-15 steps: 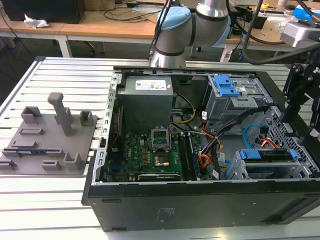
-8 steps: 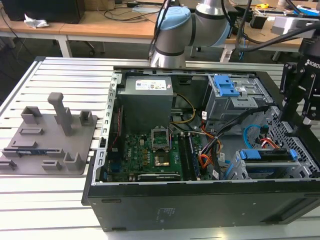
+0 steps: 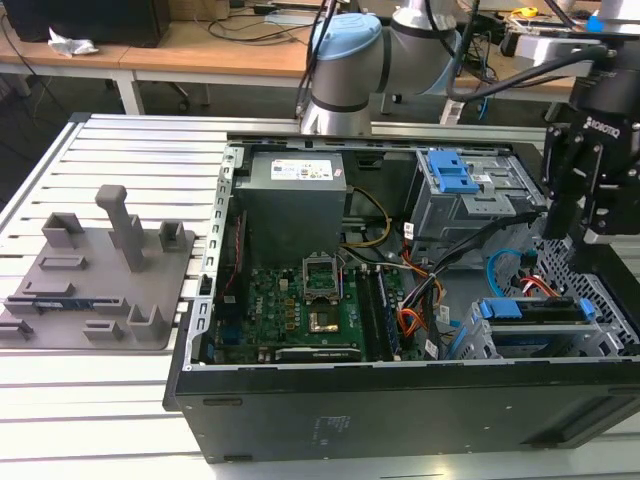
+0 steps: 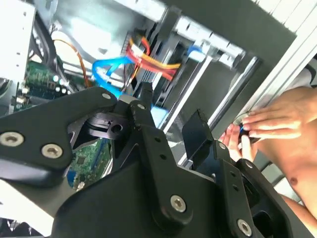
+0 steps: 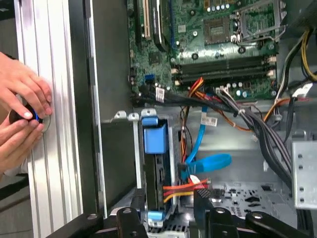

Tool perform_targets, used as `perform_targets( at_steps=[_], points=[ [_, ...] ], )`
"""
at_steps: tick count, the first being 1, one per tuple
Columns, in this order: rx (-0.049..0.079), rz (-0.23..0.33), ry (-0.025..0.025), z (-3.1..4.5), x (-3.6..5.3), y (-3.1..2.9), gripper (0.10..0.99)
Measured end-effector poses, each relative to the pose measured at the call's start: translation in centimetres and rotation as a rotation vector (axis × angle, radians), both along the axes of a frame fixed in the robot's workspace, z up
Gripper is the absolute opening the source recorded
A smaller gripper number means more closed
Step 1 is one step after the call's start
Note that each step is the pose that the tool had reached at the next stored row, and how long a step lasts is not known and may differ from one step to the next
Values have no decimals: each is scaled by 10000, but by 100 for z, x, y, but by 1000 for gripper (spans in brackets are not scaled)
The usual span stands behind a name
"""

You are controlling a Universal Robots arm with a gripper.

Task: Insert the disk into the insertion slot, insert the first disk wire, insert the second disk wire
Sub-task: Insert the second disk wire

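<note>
In the case's (image 3: 400, 410) corner at the exterior view's lower right, the disk (image 5: 159, 171) sat edge-on in the insertion slot (image 3: 520, 345). Blue frame visible, label hidden. Red-yellow wires (image 5: 185, 187) and a blue cable (image 5: 205, 161) crowded its end; connection unclear. Gripper (image 3: 578, 225) hovered above, fingers spread, empty.

The blue-framed disk (image 3: 530, 309) sits fully inside the low grey perforated insertion slot (image 3: 530, 346).
</note>
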State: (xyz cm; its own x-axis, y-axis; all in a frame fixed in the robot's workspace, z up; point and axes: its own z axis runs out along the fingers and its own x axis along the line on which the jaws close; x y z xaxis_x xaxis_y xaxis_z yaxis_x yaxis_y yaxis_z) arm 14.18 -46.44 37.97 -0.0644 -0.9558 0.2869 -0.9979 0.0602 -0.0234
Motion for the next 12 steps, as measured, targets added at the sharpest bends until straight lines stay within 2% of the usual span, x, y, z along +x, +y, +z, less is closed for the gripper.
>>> perform_targets(
  at_steps=[1,4,5,6,9,12],
  points=[
    [-7,1,0,-6,-70,4,518],
    [-68,87,0,-32,-103,6,518],
    [-105,136,0,-42,-103,21,518],
    [-169,183,0,-59,-103,85,502],
    [-211,240,0,-84,-104,142,306],
    [-227,297,-1,-109,-104,151,306]
  ],
)
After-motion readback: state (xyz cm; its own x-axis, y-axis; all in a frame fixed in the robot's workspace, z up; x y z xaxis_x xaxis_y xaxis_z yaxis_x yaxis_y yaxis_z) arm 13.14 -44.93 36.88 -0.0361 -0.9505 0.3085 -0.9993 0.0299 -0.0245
